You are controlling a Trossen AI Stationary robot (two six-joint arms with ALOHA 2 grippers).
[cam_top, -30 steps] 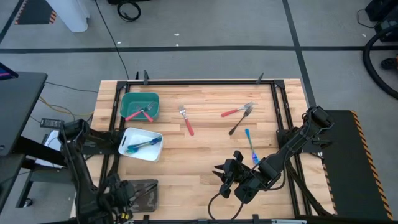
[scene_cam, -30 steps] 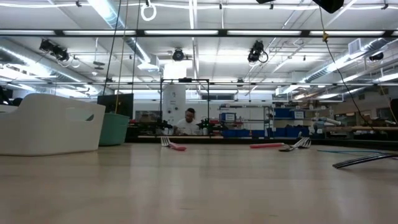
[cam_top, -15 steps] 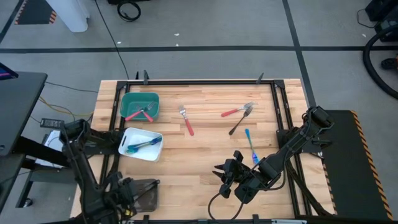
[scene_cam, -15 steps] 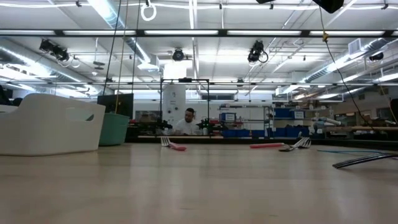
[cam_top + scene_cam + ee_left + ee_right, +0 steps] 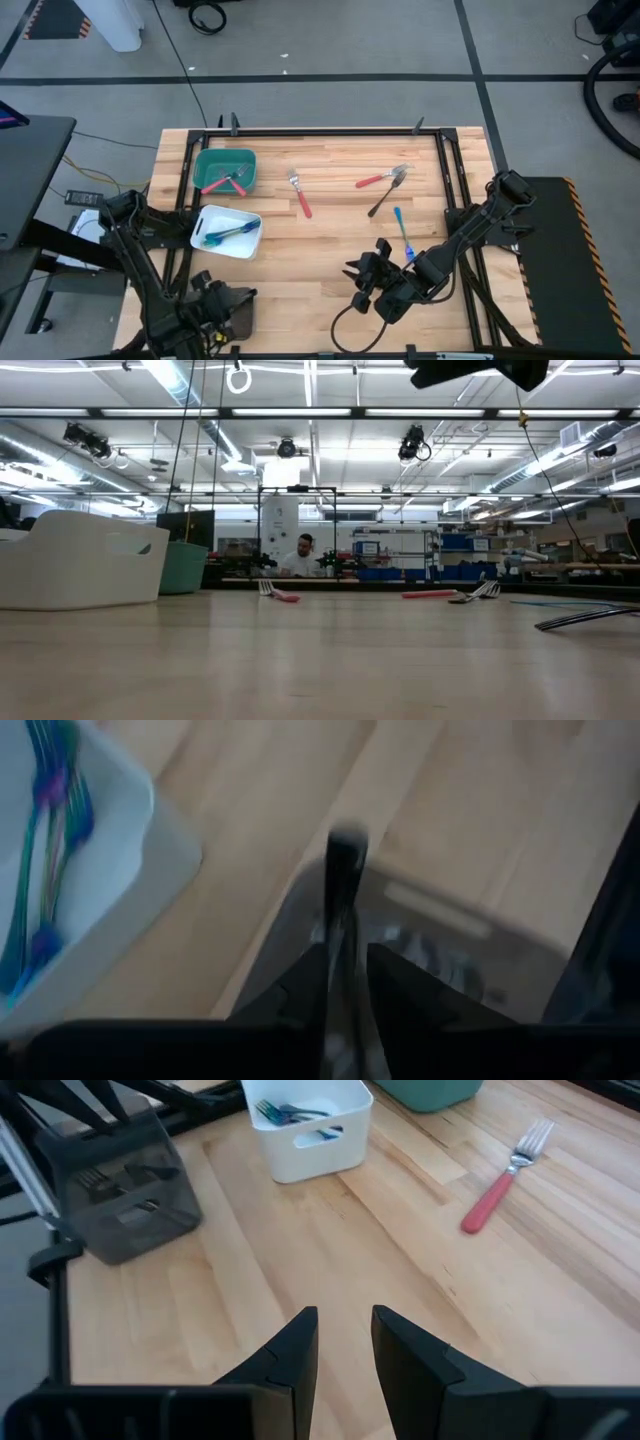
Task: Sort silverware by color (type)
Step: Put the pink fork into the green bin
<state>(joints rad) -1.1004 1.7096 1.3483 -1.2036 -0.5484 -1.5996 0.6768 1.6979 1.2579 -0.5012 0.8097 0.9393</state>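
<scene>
left gripper [image 5: 212,305] now higher over grey bin [image 5: 236,312], dark utensil [image 5: 343,920] between fingers

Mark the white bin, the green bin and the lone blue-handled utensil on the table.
white bin [image 5: 250,240]: high view, right wall.
green bin [image 5: 225,155]: high view, far rim.
blue-handled utensil [image 5: 402,233]: high view, mid-handle.

Left wrist view blurred, slim dark utensil [image 5: 345,900] between left end effector [image 5: 347,982] fingers unidentifiable, grey bin [image 5: 237,309] partly hidden.
</scene>
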